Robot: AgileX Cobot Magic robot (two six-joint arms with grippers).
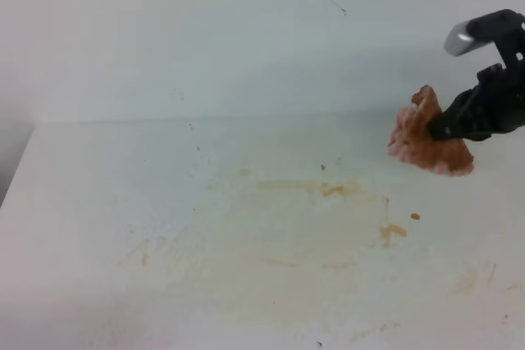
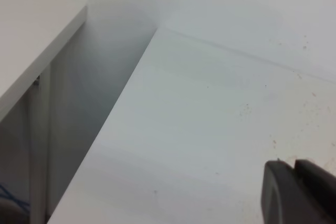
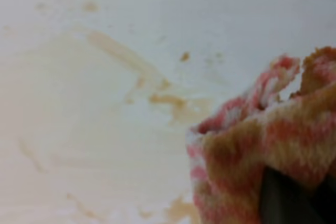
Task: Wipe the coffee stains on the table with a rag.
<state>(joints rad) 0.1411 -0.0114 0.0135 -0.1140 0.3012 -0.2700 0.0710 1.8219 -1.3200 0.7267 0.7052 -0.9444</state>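
Fingers on your right gripper (image 1: 443, 130) are clenched on the rag (image 1: 426, 138), pinching it near its top so the cloth hangs down. The rag is up at the far right of the worktop (image 1: 98, 202), near the wall, and I cannot tell if it touches the worktop or floats just above it. Your left gripper (image 2: 296, 192) shows only its dark tips at the corner of its own view; they sit close together, but I cannot tell if they are fully shut, and they hold nothing I can see.

The coffee stains (image 1: 340, 191) lie in the middle of the worktop, down and to the left of the rag.

To wipe well, I think you should bring the rag down flat onto the darkest marks first, press softly, and drag it in long slow strokes. Go over the pale smears after that. Keep your grip tight so the rag does not slip out.

Count: one rag, one worktop, two grippers. For stains, I see two dark streaks, one small drop (image 1: 415, 216), and many faint tan smears.
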